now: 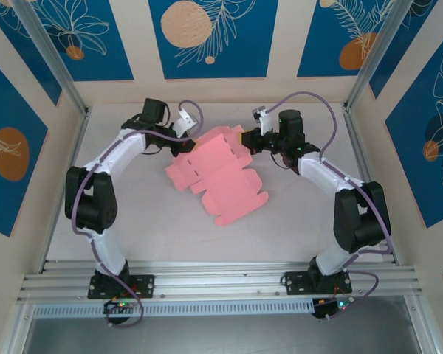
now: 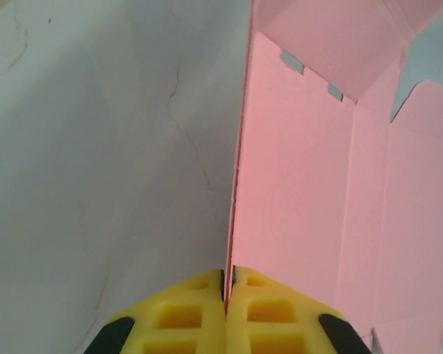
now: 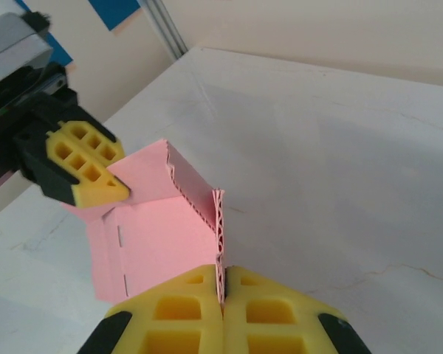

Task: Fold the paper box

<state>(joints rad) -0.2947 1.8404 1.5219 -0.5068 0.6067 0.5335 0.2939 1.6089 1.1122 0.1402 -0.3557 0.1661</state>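
Observation:
The paper box (image 1: 220,179) is a salmon-pink die-cut sheet lying mid-table, its far end lifted between both arms. My left gripper (image 1: 190,144) holds the far-left flap; in the left wrist view its yellow fingertips (image 2: 227,286) are shut on the thin upright edge of the card (image 2: 310,192). My right gripper (image 1: 246,140) holds the far-right part; in the right wrist view it (image 3: 223,286) is shut on a doubled, folded-over edge of the card (image 3: 162,236). The left gripper (image 3: 112,189) also appears there, pinching the opposite flap.
The white table (image 1: 133,221) is bounded by beige walls with blue panels and aluminium posts (image 1: 52,59) at the back corners. A metal rail (image 1: 221,284) runs along the near edge by the arm bases.

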